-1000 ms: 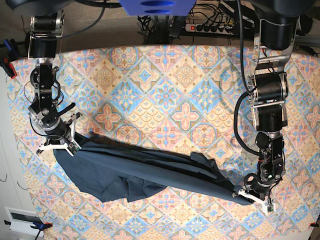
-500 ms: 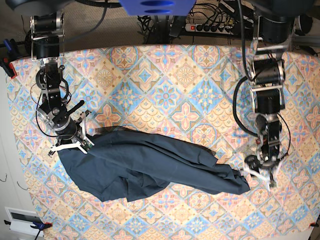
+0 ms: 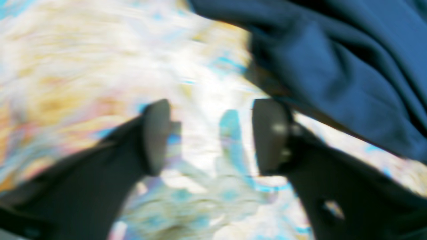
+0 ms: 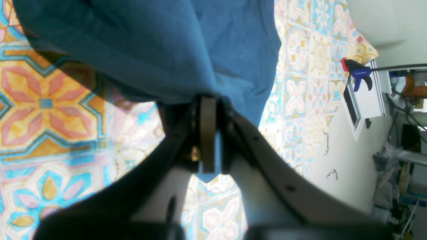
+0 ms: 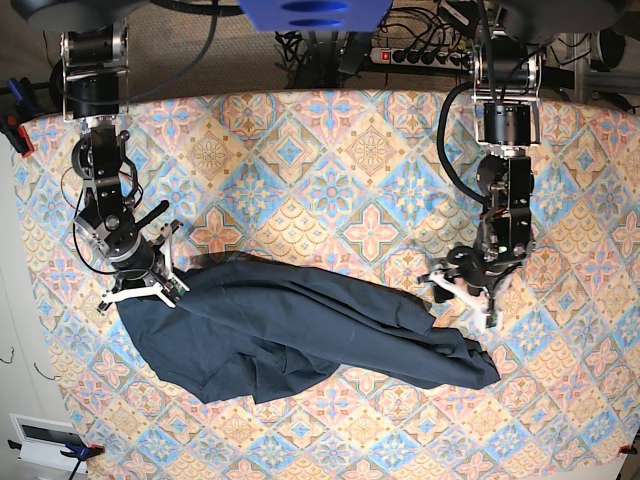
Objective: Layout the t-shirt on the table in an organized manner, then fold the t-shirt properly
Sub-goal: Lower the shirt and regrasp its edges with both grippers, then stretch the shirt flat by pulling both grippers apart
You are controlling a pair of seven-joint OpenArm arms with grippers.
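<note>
t-shirt [image 5: 300, 325] crumpled (long axis left-right), across table [image 5: 330, 160]

I see a white power strip [image 5: 425, 55] with black cables [image 5: 310, 48] on the floor beyond the far edge. A blue-and-red clamp [image 5: 14, 112] sits at the far left, and a white box [image 5: 42, 440] lies near left.
</note>
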